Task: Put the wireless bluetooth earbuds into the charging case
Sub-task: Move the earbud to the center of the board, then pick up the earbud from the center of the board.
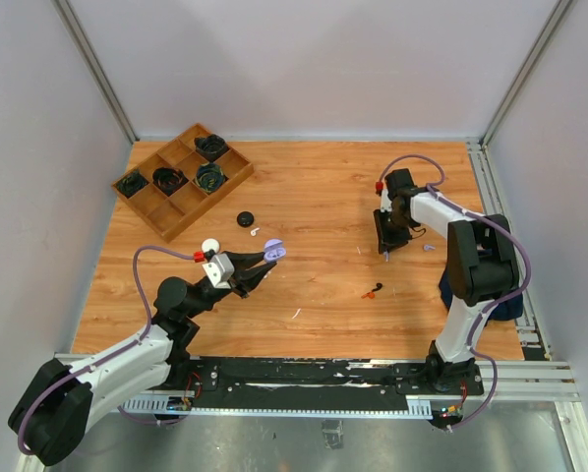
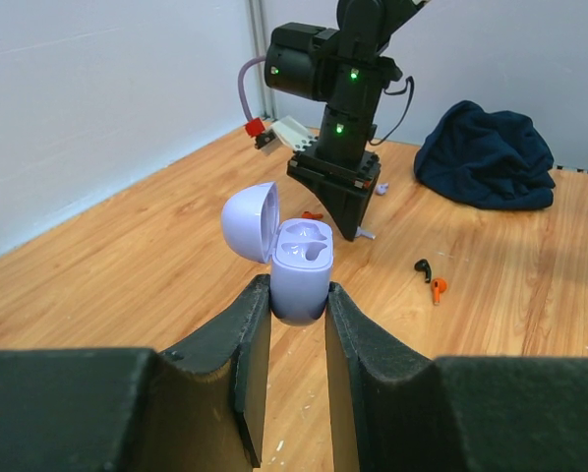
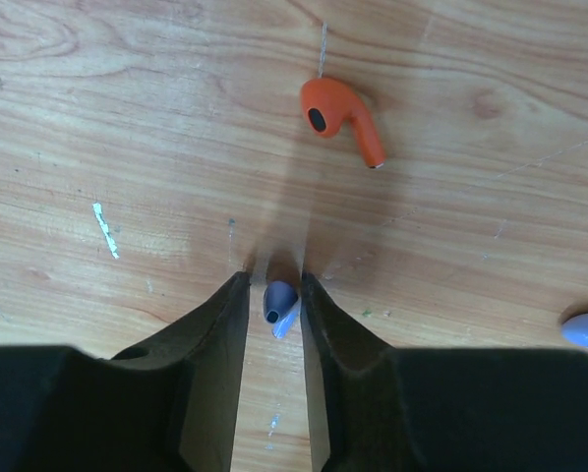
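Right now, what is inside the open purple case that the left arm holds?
The purple case shows two pale hollows, both seemingly empty, with its lid flipped back. The jaws cover its lower sides and base.

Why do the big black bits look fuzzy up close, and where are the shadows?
Left wrist view: the left pincer sits near the lens and looks soft, the purple charging case it clamps sharp. Right wrist view: the right pincer throws a soft shadow up the wooden table towards the orange earbud; the pale purple earbud in its gap is shaded.
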Motion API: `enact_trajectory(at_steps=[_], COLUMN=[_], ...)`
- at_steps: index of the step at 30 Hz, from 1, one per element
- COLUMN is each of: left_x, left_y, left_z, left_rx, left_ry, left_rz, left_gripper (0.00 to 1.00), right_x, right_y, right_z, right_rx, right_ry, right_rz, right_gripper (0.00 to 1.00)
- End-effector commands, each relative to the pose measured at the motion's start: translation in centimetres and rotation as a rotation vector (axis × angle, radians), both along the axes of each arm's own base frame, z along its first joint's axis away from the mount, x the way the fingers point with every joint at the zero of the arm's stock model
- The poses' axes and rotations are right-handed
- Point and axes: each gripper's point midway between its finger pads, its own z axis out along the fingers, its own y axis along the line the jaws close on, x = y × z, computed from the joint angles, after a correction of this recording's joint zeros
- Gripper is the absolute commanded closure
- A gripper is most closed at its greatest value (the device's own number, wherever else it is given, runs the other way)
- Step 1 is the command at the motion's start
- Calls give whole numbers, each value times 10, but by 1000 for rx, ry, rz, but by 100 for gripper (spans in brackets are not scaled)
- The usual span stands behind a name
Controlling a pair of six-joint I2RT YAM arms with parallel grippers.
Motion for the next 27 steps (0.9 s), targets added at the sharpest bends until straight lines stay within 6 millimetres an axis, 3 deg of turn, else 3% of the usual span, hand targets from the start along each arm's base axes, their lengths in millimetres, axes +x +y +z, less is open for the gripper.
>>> enact_trajectory(at_steps=[1,11,27], left_x=[-1,-2,-2], left_y=[-1,-2,-3], left_z=[10,10,12], left_rx=[-16,-17,-18], left_ry=[-24,-21,-25], left_rz=[-5,-14,-19], left_gripper=[100,100,100], right_x=[-16,-15,-12], right_y=[-5,-6,-2], right_z=[0,-2,-13], right_rx=[-51,-75,-106], right_ry=[43,83,106], right_rz=[11,77,147], right_gripper=[70,68,77])
